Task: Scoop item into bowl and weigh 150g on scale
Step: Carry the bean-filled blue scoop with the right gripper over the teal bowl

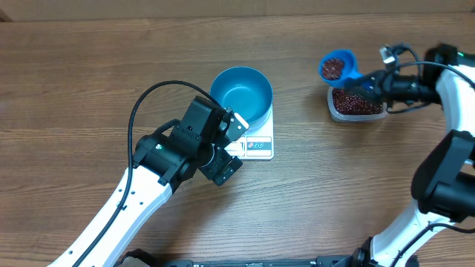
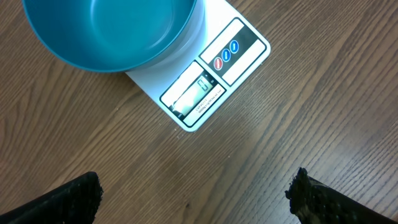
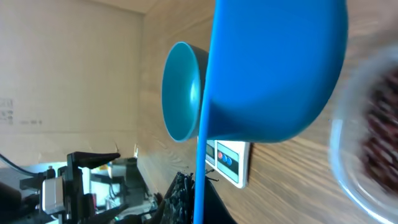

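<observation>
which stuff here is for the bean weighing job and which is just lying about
For the job: beans, teal bowl, white scale, blue scoop, clear tub holding the beans.
Just there: wooden table, black cable.

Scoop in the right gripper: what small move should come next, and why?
Probably carry the scoop level across the table toward the bowl, ready to tip. The right gripper is shut on its handle, beans already lie in it, it hangs beside the tub, and the bowl on the scale looks empty.
</observation>
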You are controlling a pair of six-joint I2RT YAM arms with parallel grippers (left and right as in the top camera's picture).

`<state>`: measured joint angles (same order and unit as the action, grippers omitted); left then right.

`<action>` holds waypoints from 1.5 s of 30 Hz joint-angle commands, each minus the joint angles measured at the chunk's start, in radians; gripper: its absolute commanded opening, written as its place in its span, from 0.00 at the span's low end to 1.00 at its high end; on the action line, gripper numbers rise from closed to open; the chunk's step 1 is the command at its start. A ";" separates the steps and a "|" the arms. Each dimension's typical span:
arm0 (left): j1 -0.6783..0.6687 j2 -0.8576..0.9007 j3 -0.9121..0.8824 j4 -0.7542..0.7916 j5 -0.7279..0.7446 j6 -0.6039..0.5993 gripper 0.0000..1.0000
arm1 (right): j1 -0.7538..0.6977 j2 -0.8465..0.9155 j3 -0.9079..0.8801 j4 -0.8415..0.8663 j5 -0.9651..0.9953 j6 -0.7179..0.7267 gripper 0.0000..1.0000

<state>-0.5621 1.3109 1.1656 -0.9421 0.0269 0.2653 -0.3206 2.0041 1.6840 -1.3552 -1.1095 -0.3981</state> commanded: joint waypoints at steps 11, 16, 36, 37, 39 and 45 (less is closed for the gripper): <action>0.003 -0.004 -0.008 0.005 0.018 0.015 1.00 | 0.203 0.001 0.182 0.027 0.124 0.144 0.04; 0.003 -0.004 -0.008 0.005 0.018 0.015 0.99 | 0.277 0.001 0.182 0.012 0.142 0.144 0.04; 0.003 -0.004 -0.008 0.005 0.018 0.015 1.00 | 0.482 0.001 0.183 -0.023 0.294 0.163 0.04; 0.003 -0.004 -0.008 0.005 0.018 0.016 0.99 | 0.488 0.001 0.183 -0.024 0.304 0.163 0.04; 0.003 -0.004 -0.008 0.005 0.018 0.015 1.00 | 0.498 0.001 0.183 -0.023 0.317 0.163 0.04; 0.003 -0.004 -0.008 0.005 0.018 0.015 1.00 | 0.524 0.001 0.183 -0.013 0.335 0.164 0.04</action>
<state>-0.5621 1.3109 1.1656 -0.9421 0.0269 0.2649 0.1905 2.0045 1.8347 -1.3769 -0.7849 -0.2356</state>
